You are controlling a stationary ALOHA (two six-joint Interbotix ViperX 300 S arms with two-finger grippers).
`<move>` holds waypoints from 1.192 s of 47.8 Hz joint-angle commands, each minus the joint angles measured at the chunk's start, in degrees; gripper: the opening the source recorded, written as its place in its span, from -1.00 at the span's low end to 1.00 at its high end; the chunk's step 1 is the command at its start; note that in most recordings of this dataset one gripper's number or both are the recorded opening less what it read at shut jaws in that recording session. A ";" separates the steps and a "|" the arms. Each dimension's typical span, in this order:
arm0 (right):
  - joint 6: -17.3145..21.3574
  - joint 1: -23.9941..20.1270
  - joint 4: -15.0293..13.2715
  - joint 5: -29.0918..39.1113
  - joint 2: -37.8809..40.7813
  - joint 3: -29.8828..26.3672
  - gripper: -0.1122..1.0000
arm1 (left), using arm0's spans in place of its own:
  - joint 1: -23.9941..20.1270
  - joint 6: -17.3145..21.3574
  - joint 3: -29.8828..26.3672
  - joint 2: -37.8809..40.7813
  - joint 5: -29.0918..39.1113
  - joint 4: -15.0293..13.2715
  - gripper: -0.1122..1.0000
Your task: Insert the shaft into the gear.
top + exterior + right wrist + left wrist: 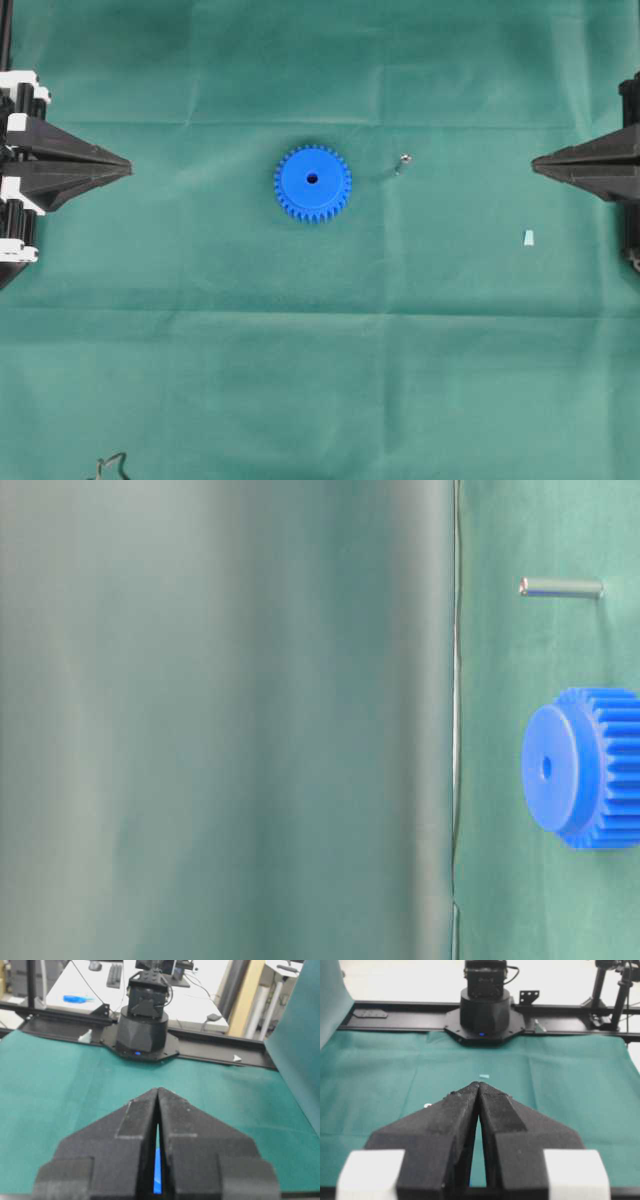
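The bright blue gear point(312, 183) lies flat on the green cloth near the middle of the table, centre hole up; it also shows at table level point(580, 768). The tiny silvery shaft point(402, 163) stands upright on the cloth a short way to the gear's right, and its full length shows at table level point(561, 588). My left gripper point(128, 167) rests at the left edge, shut and empty, its tips together in the left wrist view point(479, 1085). At the right edge my right gripper point(535, 164) is shut too, tips meeting point(158, 1090). A sliver of the gear point(157, 1172) shows through the slit behind them.
A small pale blue wedge-shaped scrap point(528, 237) lies on the cloth near the right gripper, seen also ahead of the left gripper point(484, 1076). Each arm's black base stands at the far table edge: the right arm's point(485, 1012), the left arm's point(144, 1025).
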State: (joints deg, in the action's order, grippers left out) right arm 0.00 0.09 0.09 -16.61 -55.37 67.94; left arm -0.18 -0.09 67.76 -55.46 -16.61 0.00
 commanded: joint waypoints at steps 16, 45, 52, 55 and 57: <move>0.70 3.25 1.41 5.45 1.85 -4.13 -0.75 | -0.09 -0.26 -2.90 -0.18 4.04 0.79 -0.80; 0.70 8.88 5.19 6.15 27.60 -10.63 0.27 | -0.09 -0.18 -2.81 -0.18 4.31 0.88 -0.80; 0.70 8.96 5.27 5.36 36.47 -12.30 0.81 | -0.09 -0.26 -2.81 -0.18 4.48 0.88 -0.80; 0.70 9.14 5.27 5.01 39.46 -12.74 0.74 | -0.09 -0.26 -2.81 0.00 4.48 0.88 -0.80; 0.70 9.40 5.62 4.75 41.31 -13.01 0.71 | -0.09 -0.26 -2.81 0.09 4.57 0.79 -0.80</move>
State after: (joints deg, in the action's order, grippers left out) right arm 0.62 9.05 5.27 -10.90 -16.70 56.51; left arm -0.18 -0.26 66.36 -55.90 -11.87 0.70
